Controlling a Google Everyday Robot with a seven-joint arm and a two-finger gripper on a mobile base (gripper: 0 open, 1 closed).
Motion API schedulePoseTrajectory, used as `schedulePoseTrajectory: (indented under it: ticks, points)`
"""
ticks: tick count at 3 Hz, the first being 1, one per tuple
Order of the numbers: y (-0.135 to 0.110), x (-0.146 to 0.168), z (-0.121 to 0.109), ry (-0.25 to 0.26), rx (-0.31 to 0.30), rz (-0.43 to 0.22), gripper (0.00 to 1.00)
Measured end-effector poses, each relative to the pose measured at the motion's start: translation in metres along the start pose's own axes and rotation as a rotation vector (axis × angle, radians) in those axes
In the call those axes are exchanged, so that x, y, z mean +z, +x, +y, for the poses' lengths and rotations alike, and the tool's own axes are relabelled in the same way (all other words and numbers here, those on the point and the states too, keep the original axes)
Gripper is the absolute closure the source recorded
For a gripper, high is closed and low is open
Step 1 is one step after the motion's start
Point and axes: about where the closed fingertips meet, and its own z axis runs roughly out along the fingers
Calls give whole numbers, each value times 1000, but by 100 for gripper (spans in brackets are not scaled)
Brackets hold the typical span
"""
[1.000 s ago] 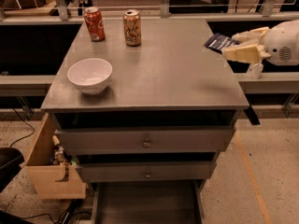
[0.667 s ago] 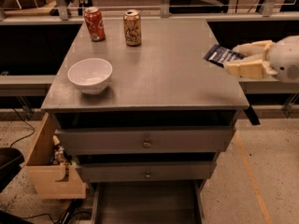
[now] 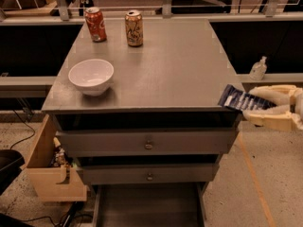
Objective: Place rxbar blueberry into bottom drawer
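End effector [image 3: 247, 105] clamped on rxbar blueberry [image 3: 234, 98], just right of cabinet top [image 3: 180, 65] bearing white bowl [image 3: 91, 75]

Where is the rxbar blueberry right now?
The rxbar blueberry is at the camera view's right, held by the gripper beside the front-right corner of the cabinet top, higher than and to the right of the open bottom drawer.
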Motion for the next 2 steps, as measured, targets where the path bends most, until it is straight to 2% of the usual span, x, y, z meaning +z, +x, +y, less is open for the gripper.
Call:
schedulePoseTrajectory:
  ticks: [1, 2]
  points:
    - [36, 1, 33, -65, -23, 59, 100]
    - [97, 21, 52, -141, 22, 132, 100]
